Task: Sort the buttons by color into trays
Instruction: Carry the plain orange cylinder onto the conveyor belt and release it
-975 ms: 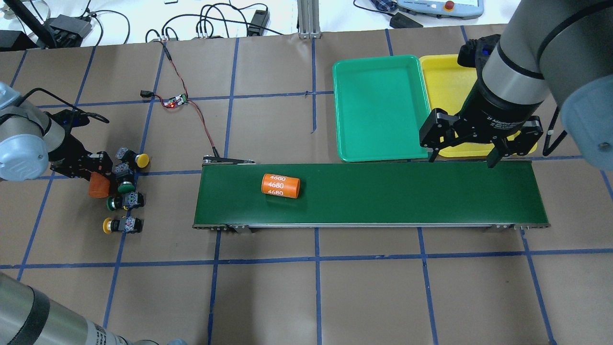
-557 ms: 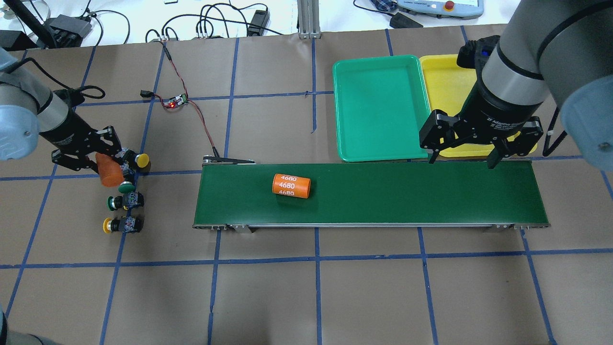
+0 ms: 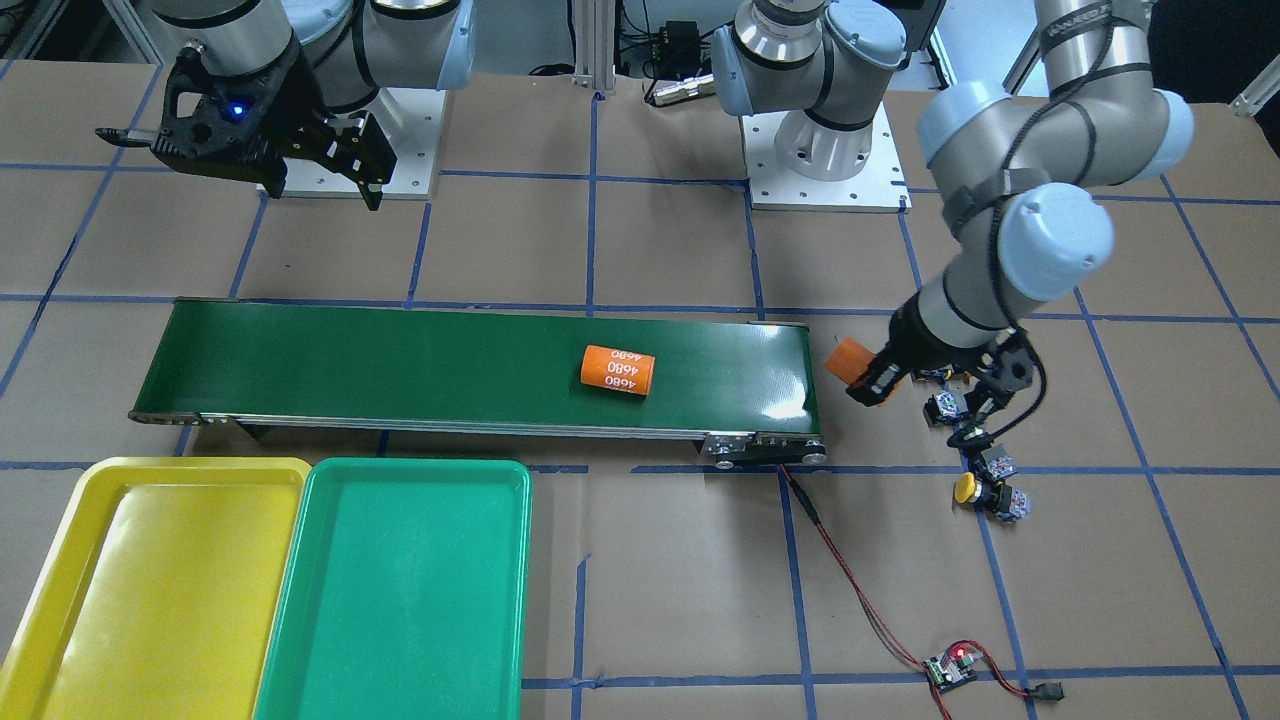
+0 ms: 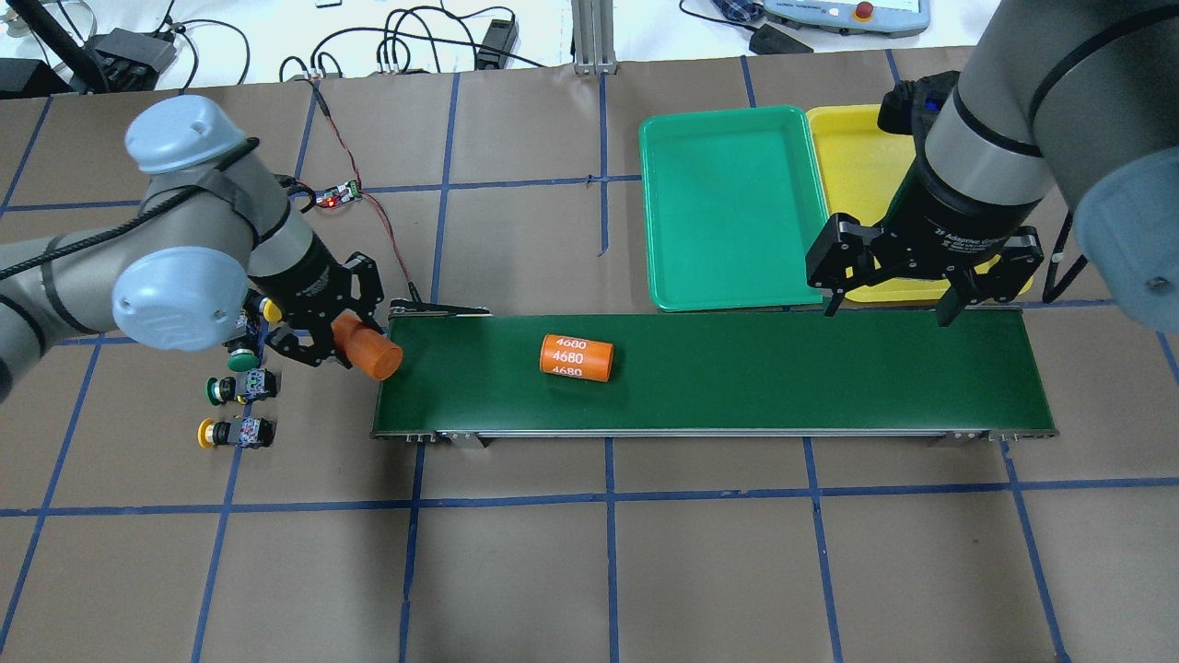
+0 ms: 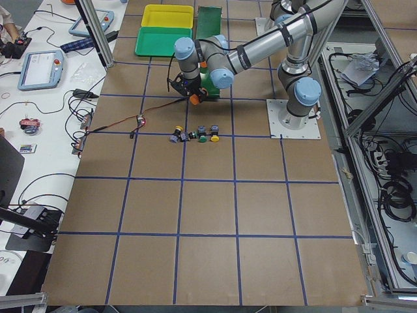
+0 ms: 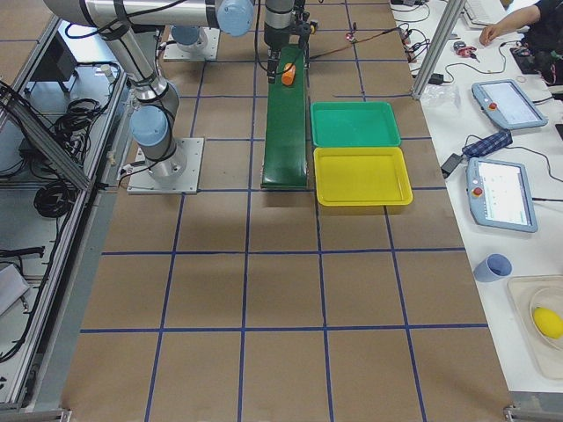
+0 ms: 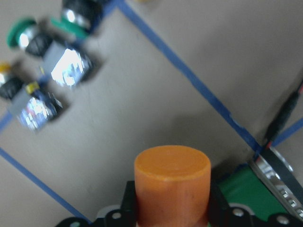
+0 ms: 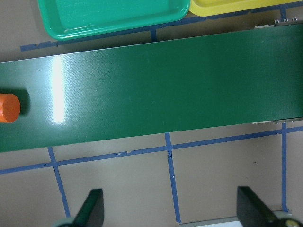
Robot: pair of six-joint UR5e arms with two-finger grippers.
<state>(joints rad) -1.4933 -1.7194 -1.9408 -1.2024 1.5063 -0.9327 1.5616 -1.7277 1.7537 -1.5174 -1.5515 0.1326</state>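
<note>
The left gripper (image 4: 348, 333) has its fingers closed around a plain orange cylinder (image 4: 370, 352), held tilted in the air just over the left end of the conveyor belt (image 4: 783, 368). The 4 buttons (image 4: 241, 387) lie on the table (image 4: 700, 552) in a short near-to-far row to the left of that belt end, beside the gripper and untouched by it; a yellow-capped one sits at each end and 2 green ones between. A second cylinder marked 4680 (image 4: 576, 357) lies on its side on the belt, left of its middle. The right gripper (image 4: 886, 311) hovers over the belt's far right edge with its fingers spread wide and nothing between them. The green tray (image 4: 728, 207) and yellow tray (image 4: 857, 157) sit side by side just beyond the belt, the yellow one on the right, no button in either.
</note>
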